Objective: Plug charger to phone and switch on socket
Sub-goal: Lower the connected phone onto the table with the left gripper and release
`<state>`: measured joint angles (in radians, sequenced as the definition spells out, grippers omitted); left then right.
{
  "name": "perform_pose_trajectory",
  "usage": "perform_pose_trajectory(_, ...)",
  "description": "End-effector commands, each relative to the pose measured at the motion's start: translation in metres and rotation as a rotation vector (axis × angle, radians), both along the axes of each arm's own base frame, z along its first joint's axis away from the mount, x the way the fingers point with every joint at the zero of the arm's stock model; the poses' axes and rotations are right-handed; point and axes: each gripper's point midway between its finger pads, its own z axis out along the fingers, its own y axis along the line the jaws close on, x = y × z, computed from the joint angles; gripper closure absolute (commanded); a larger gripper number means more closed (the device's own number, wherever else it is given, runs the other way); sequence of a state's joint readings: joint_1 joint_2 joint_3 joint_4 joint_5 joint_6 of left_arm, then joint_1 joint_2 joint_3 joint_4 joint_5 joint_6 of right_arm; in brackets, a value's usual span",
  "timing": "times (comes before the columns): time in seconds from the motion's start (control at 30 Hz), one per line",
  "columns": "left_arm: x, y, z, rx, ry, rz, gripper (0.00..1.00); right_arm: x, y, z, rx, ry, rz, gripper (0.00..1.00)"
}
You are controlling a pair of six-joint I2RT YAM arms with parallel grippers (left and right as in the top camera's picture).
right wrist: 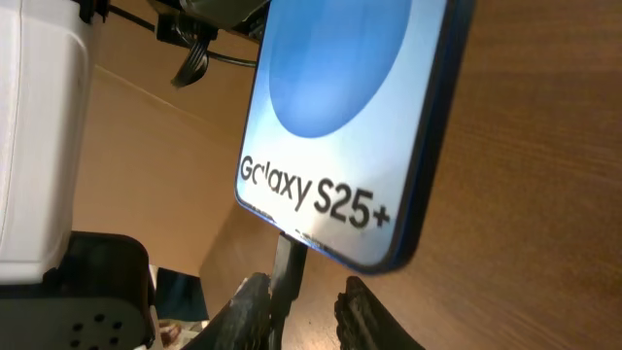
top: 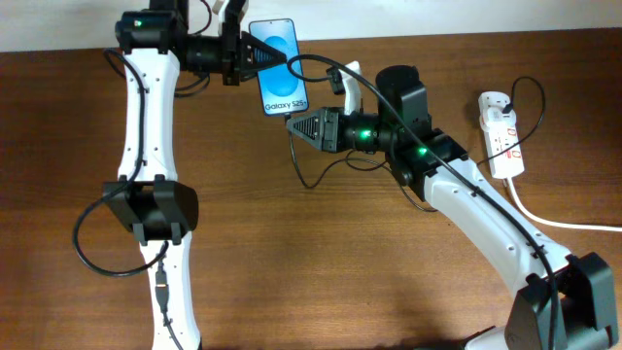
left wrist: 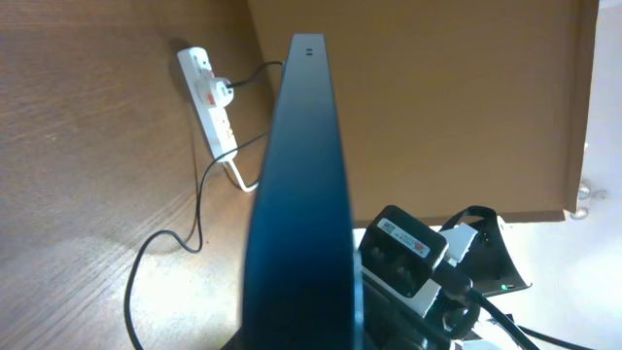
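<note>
Right gripper (right wrist: 306,284) around charger (right wrist: 288,264), tip at phone (right wrist: 360,117)

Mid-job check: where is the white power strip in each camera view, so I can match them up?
Overhead: the power strip lies on the right side, in the upper half.
Left wrist: upper left, lying to the left of the phone's edge.
Right wrist: not in view.
Shared landmark: the phone, which is edge-on in the left wrist view and screen-on in the right wrist view.
</note>
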<state>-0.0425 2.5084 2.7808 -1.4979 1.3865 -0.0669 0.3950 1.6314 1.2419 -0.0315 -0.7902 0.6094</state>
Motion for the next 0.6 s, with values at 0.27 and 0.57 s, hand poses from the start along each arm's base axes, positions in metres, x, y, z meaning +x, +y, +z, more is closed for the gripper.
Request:
perform_pose_trajectory(0.27,-0.005,0.018,-0.097,0.556,0.011,0.029,1.00,0.007,-0.081,-0.058,-0.260,0.190,-0.184,0.07)
perform_pose_trajectory(0.57,-0.006,0.018,-0.196,0.698,0.184,-0.047,1.00,-0.008,-0.112,-0.098,-0.457,0.318,-0.282,0.05)
